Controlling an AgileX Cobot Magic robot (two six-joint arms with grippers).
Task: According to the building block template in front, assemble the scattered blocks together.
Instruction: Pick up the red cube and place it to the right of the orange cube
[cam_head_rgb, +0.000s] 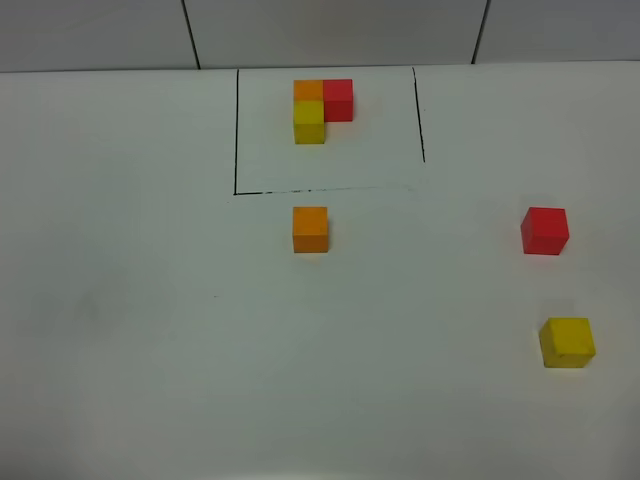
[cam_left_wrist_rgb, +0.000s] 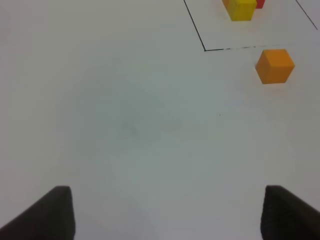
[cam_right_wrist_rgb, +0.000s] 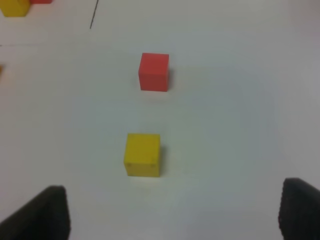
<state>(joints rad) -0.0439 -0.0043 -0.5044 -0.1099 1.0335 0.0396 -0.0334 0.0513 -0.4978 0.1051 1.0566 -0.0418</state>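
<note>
Block template (cam_head_rgb: 322, 108) in perhaps incomplete frame (cam_head_rgb: 237, 130), scattered blocks (cam_head_rgb: 310, 229) outside

The black-framed template L (cam_head_rgb: 318, 108) sat at upper centre. Three loose cubes lay well apart: orange cube (cam_head_rgb: 310, 229) mid-frame, red cube (cam_head_rgb: 545, 231) right, yellow cube (cam_head_rgb: 567, 342) lower right.

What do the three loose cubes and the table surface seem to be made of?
The loose orange cube, red cube and yellow cube: probably painted wood or foam, matte, with flat even colour and no glare. The table: perhaps a smooth white laminate or sheet, with an even, dull surface.
</note>
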